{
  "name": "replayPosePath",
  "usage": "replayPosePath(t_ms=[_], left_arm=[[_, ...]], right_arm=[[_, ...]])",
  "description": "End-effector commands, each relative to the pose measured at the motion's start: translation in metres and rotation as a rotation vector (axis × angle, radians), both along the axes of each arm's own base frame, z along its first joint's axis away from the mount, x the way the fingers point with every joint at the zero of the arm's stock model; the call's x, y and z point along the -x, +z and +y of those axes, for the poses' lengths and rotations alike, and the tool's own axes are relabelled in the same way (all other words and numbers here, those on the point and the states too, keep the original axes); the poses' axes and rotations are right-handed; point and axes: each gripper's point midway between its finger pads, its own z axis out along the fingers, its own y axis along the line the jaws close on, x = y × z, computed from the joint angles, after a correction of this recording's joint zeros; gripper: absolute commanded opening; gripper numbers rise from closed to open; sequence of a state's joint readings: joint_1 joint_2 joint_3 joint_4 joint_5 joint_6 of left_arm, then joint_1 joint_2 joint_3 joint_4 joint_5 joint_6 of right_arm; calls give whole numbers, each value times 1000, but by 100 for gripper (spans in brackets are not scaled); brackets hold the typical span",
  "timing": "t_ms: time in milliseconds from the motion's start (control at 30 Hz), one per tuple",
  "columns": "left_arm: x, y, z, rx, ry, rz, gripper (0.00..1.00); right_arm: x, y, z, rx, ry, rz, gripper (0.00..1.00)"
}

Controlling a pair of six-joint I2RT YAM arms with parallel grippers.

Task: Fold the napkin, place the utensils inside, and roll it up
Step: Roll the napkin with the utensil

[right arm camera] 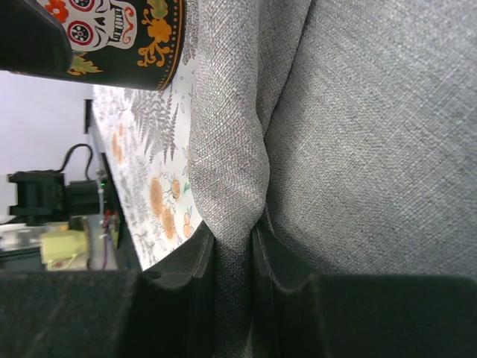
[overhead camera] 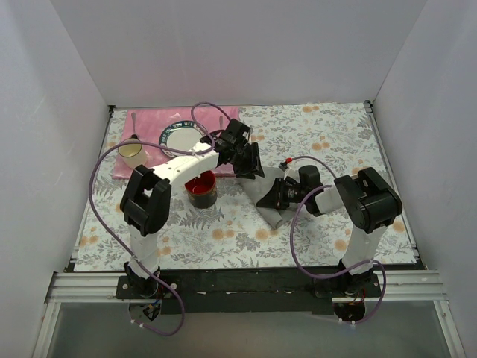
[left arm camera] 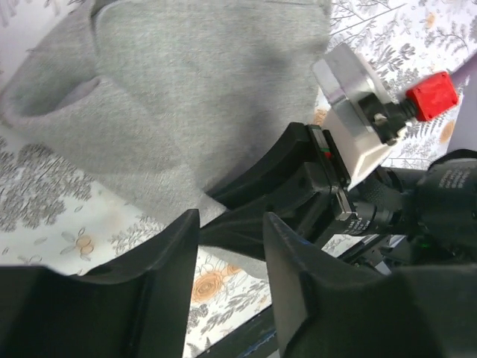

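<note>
- The pink placemat (overhead camera: 149, 123) lies in the far-left corner of the table (overhead camera: 335, 142), its far edge close to the back wall. A cream cup (overhead camera: 133, 154) sits at its near edge and a plate (overhead camera: 181, 142) sits just right of the cup.
- Near the left edge and in front of the placemat, the floral tabletop lies open up to the left arm's base.
- A dark mug (overhead camera: 201, 190) with a red inside stands upright near the middle, just left of the napkin. In the right wrist view its skull-printed wall (right arm camera: 127, 45) stands apart from the cloth edge.
- The left gripper (overhead camera: 250, 170) reaches over the napkin's far-left edge. Its jaws (left arm camera: 231, 224) stand partly apart with nothing visibly clamped, and the right claw's black fingers lie just beyond the gap.
- The napkin (overhead camera: 270, 209), grey and bunched, lies at the table's centre, between the two claws.
- The right gripper (overhead camera: 277, 195) is closed tight on a raised fold of the napkin (right arm camera: 373, 134), the cloth pinched between its fingertips (right arm camera: 235, 235).
- Right of the right arm, the table is open to the far-right corner and the side wall.
</note>
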State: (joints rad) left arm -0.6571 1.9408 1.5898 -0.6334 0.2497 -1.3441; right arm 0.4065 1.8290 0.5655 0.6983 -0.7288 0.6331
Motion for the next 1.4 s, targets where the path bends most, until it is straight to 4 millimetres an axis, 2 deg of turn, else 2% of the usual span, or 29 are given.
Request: replayPosePath(t_ms=[0,100,133,200,233,300,433,533,600,633,667,767,833,1033,1133,1200,1267,1333,1367], left_arm=[[-7,5,-17,102,-42,-50,35],[-15,-13,-16,69,-37,-46,30],[-17,-26,-15,44,-38,-42,29],[-24,-43,-6,-6,-12,-37,26],[-22,-59,-2,-30,-11,-7,24],[-25,-74,9,-60,15,5,24],[-30,-92,17,-86,26,-14,21],[-31,-107,19,-95,18,0,18],[-32,-115,20,-111,14,7,11],[-32,-117,21,-115,14,8,10],[-32,-118,21,-117,14,6,10],[-30,-126,23,-124,8,21,7],[-29,-129,22,-122,8,27,5],[-29,-129,22,-117,6,21,1],[-32,-124,21,-119,-5,1,1],[-34,-114,22,-135,-18,-24,1],[-43,-88,14,-124,-24,-81,5],[-47,-66,14,-134,-20,-119,22],[-48,-40,8,-111,-21,-164,28]], right_arm=[[63,-55,-25,92,2,353,1],[63,-55,-28,93,-8,357,1],[62,-54,-29,93,-9,355,1],[63,-56,-32,112,-18,359,1],[62,-55,-34,121,-18,352,1],[60,-55,-36,149,-12,334,2],[54,-49,-40,198,1,292,8],[44,-39,-44,251,17,217,17],[47,-39,-57,336,20,210,28],[39,-28,-58,351,15,167,33],[44,-29,-67,407,6,189,41],[37,-12,-75,459,10,118,51],[42,-7,-80,486,26,119,53],[51,-14,-94,550,9,118,54],[45,-18,-101,600,-21,103,50],[39,-19,-100,601,-26,96,42],[37,-25,-95,586,-11,109,33],[37,-32,-92,575,-4,138,27],[35,-33,-88,555,-2,136,20]])
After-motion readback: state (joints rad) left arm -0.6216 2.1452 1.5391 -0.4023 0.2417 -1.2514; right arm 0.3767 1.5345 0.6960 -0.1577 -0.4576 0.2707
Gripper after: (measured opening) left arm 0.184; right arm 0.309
